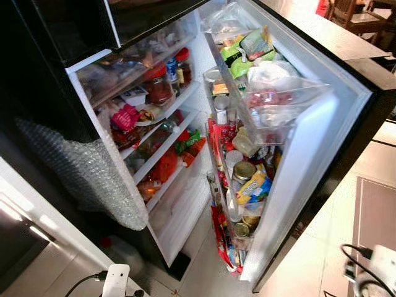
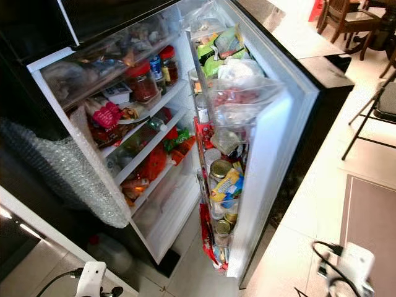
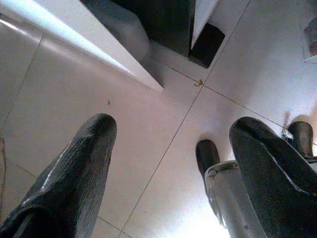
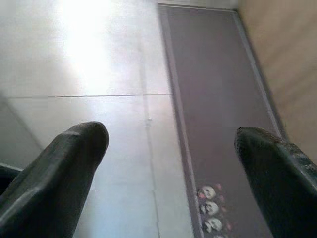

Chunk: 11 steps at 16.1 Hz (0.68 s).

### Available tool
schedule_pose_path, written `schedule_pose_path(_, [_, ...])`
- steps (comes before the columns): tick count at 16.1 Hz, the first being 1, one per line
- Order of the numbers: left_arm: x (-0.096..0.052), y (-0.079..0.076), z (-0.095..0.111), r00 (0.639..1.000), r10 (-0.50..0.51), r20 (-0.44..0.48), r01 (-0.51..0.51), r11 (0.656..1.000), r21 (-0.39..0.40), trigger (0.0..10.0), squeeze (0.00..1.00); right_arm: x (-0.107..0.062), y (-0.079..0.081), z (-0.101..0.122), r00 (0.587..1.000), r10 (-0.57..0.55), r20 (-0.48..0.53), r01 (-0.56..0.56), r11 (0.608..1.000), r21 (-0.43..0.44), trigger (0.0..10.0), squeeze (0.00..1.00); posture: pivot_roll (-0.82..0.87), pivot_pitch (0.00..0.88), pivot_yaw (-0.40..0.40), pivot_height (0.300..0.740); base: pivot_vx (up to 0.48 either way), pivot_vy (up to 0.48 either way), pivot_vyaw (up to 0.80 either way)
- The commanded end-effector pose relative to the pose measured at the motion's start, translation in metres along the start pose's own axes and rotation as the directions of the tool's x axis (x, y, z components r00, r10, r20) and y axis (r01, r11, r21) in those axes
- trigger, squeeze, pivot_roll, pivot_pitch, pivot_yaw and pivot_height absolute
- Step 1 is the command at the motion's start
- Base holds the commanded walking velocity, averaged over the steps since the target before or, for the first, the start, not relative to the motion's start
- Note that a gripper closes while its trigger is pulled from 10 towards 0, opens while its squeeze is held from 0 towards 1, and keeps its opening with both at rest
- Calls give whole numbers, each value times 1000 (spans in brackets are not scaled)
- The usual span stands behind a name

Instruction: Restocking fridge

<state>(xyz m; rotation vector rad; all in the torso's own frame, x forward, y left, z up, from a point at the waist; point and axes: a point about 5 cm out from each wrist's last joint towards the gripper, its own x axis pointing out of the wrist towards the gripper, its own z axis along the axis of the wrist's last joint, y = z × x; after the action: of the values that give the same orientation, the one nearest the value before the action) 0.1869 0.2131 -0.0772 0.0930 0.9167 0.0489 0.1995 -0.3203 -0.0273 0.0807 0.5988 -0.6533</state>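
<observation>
**Open fridge seen from above, both grippers empty and pointing at the floor**

We stand before the fridge (image 1: 185, 204), its door (image 1: 309, 161) swung wide to our right. The shelves (image 1: 164, 114) carry jars and red packets; the door racks (image 1: 238, 185) are crowded from top to bottom with tins, bottles and bags. We judge the step in hand to be moving the fridge door with the right gripper, since neither gripper carries anything to put away. To restock well, we would look for a bare stretch first (the lower white shelves near the drawer seem the least crowded) and only then fetch an item, keeping clear of the bubble wrap (image 1: 80, 173) hanging on the left side.

The left gripper (image 3: 173, 163) has its fingers spread wide over pale floor tiles (image 3: 99, 99), close by the fridge's base. The right gripper (image 4: 171, 163) is likewise spread, above tiles and a dark mat (image 4: 218, 99). Both hang low, well apart from the shelves, which lie ahead and above them.
</observation>
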Motion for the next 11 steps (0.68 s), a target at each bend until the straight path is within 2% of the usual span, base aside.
schedule_pose_path(1, [-1,1,-4,1000,2,-22,-2,1000,25,10000,0,0,4,0,999,33,-9,-33,999,-6,10000,0,-10,28,50,740,0,0,0])
schedule_pose_path(2, [-1,1,-4,1000,2,-22,-1,1000,26,10000,0,1,14,3,994,107,-12,-107,993,-50,10000,0,-11,30,50,740,0,0,0])
schedule_pose_path(3, [-1,1,-4,1000,2,-22,-1,1000,26,10000,0,1,17,4,992,122,-14,-123,990,-67,10000,0,-11,30,50,740,0,0,0])
schedule_pose_path(7, [0,-1,-1,1000,-3,-10,3,1000,25,10000,0,2,39,15,966,256,14,-255,965,-66,10000,0,-10,30,49,740,0,0,0])
schedule_pose_path(8, [0,-1,-1,1000,-2,-10,2,1000,26,10000,0,1,49,18,944,330,14,-328,941,-78,10000,0,-10,30,49,740,0,0,0])
schedule_pose_path(10, [0,-1,-1,1000,-1,-10,2,1000,26,10000,0,0,58,19,918,396,1,-393,913,-107,10000,0,-10,27,48,740,0,0,0])
schedule_pose_path(11, [0,-1,-2,1000,-1,-10,2,1000,27,10000,0,-2,63,18,893,450,-18,-448,884,-134,10000,0,-10,27,49,740,0,0,0])
